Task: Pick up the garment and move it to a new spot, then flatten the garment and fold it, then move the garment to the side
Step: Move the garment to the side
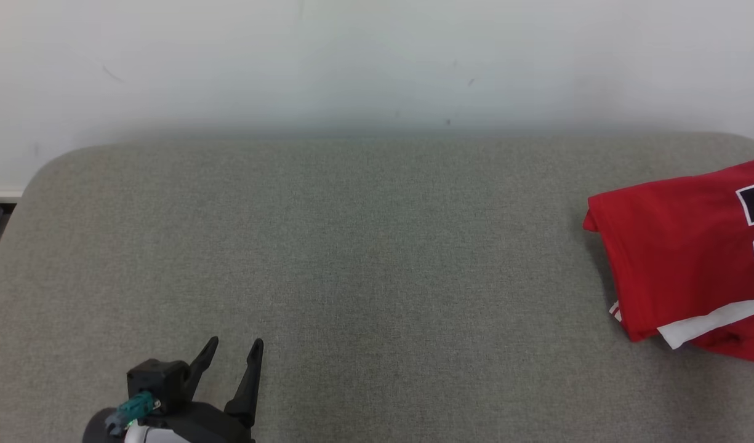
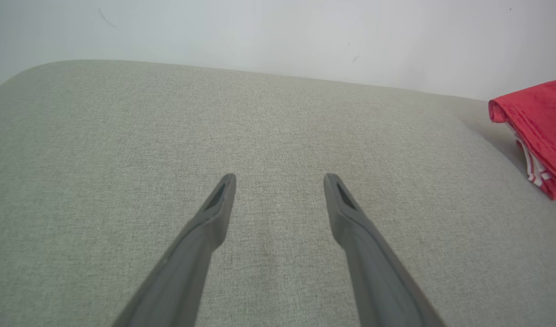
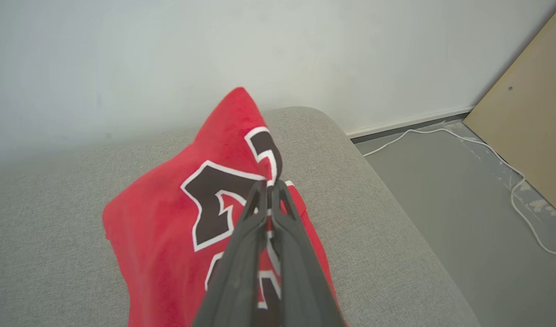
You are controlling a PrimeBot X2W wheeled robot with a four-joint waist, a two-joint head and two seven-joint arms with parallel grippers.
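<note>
far right on the cushion, right jaws pinch the red garment; left jaws gape well away.

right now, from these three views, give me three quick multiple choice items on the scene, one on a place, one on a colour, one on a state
1. Where does the shirt lie on the cushion?
A. in the middle
B. at the robot's left edge
C. at the robot's right edge

2. What colour is the large print on the shirt?
A. black with a white outline
B. yellow
C. blue with a green outline

3. How does the left gripper stand?
A. shut on the shirt
B. open, holding nothing
C. shut on a cable

Answers:
1. C, the head view has the red cloth against its right border, with bare cushion across the rest.
2. A, the right wrist view shows black shapes edged in white on red.
3. B, its fingers are spread over bare cushion, well apart from the shirt; the right gripper is the one shut on the cloth.
</note>
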